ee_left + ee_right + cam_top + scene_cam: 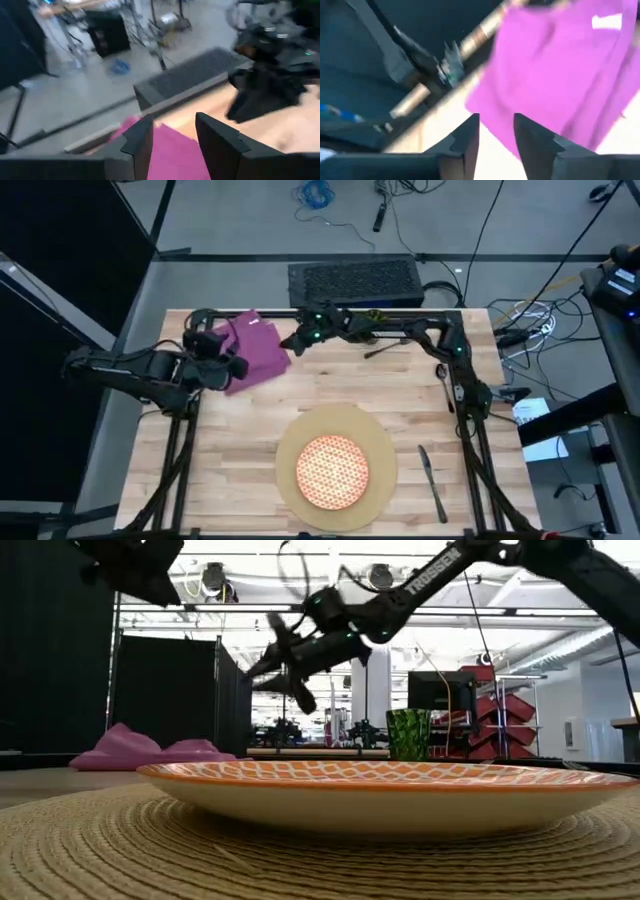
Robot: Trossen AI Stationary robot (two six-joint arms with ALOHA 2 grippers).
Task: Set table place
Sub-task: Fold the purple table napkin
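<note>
**Place setting, part laid: napkin next**

- Tabletop (pixel 230 450): pale planks, black frame, long axis running left to right in the high view.
- Mat (pixel 287 442): round, tan, woven, lying at the near middle of the tabletop; no long axis to speak of.
- Napkin (pixel 255 350): purple cloth, rumpled, at the far left part of the tabletop, well apart from the mat. Roughly oblong, long axis slanting from the far edge toward the near left. Lying loose between the two pincers, gripped by neither.
- Plate (pixel 334 471): orange-and-white lattice, centred on the mat, flat.
- Knife (pixel 432 483): metal, just right of the mat, long axis near to far with a slight slant; which end is the handle not clear.
- Fork (pixel 392 346): thin and dark, at the far edge below the right arm; long axis mostly left to right, tine end not readable.
- Cup (pixel 408 734): green, upright, seen in the low view beyond the plate (hidden under the arm from above).
- Left pincer (pixel 172 145): fingers narrowly parted, empty, at the napkin's left edge.
- Right pincer (pixel 496 135): fingers narrowly parted, empty, raised just right of the napkin.

Step in hand, by judgement: picking up the napkin. Best done by pinching a raised fold near one short end rather than the flat middle, lifting clear so no corner drags, then laying it left of the mat, long axis parallel to the knife.
</note>
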